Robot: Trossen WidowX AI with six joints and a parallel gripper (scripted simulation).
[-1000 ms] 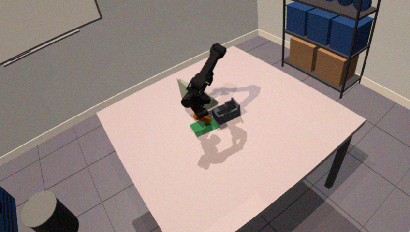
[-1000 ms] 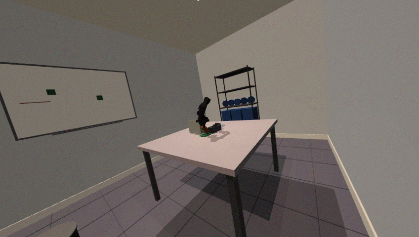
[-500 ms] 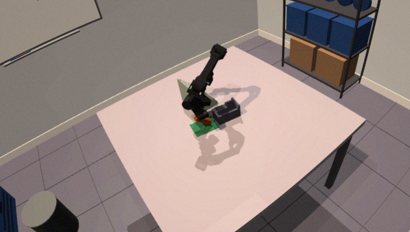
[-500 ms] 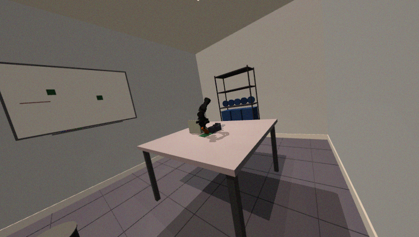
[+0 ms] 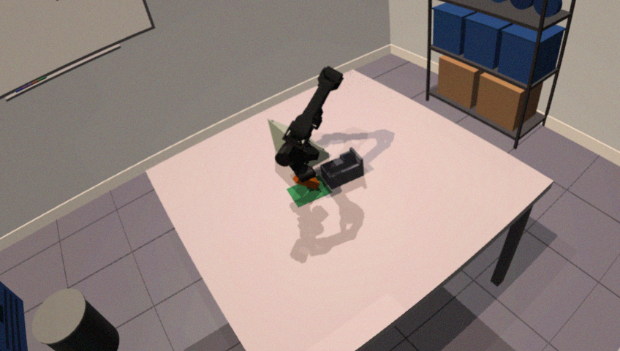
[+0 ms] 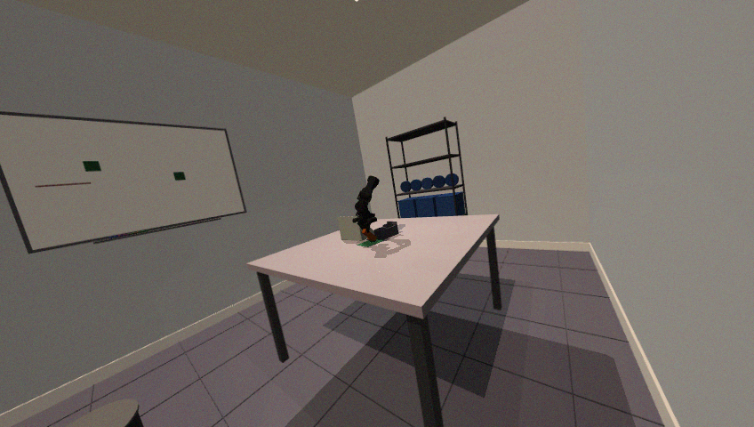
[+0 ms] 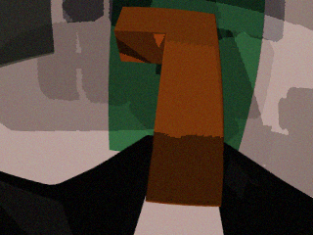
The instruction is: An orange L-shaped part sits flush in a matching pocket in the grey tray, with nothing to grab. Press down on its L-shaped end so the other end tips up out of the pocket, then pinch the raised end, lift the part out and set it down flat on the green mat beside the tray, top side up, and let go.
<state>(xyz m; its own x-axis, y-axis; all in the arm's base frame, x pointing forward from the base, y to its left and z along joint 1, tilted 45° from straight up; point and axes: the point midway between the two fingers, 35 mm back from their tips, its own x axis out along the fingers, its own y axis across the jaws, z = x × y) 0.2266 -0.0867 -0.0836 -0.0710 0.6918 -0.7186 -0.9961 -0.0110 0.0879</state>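
Placing step in hand. Jaws clenched on straight end of orange L-shaped part [image 7: 186, 92], out of grey tray [image 5: 342, 170], held over green mat [image 7: 133, 101] on counter [image 5: 391, 208]. Contact with mat not clear. Next, by judgement: lower flat, top side up, then release.

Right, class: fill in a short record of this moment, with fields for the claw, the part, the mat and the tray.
claw: shut on the orange L-shaped part, gripping its straight end
part: out of the tray, over the mat, foot end pointing away from the claw
mat: green mat, on the table beside the tray
tray: grey tray, pocket vacated
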